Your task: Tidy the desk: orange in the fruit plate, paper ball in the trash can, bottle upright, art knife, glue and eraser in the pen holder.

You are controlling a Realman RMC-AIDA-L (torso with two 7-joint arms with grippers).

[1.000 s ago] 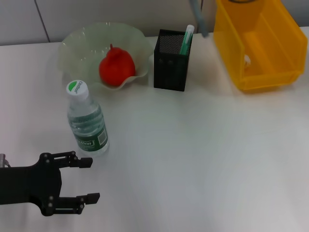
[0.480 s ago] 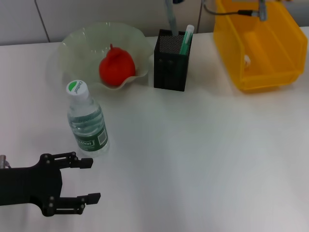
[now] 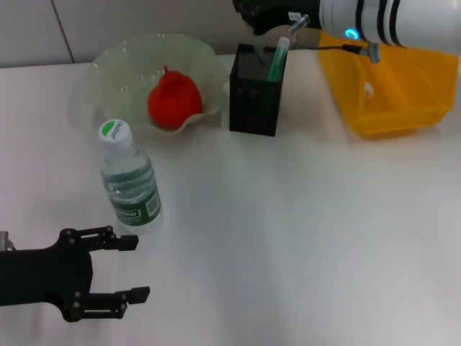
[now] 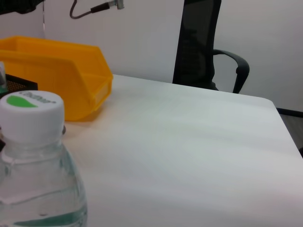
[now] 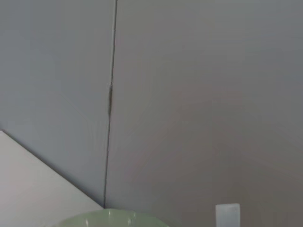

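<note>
Your inventory: orange [image 3: 173, 99] in the fruit plate [image 3: 115, 66]; bottle [image 3: 128, 180] upright on the surface [image 3: 302, 231], near the plate; a white-and-green stick [image 3: 277, 59] in the pen holder [image 3: 255, 90]; a small white object, likely the paper ball [image 3: 369, 89], in the trash can [image 3: 392, 79]. Change: your right arm [image 3: 374, 18], half a second ago barely in view, now reaches over the pen holder from the far edge; its jaws cannot be judged. Likely a last item is being delivered there. Left gripper [image 3: 128, 268] idle near the bottle, jaws released, as before. Eraser and art knife are not visible.
</note>
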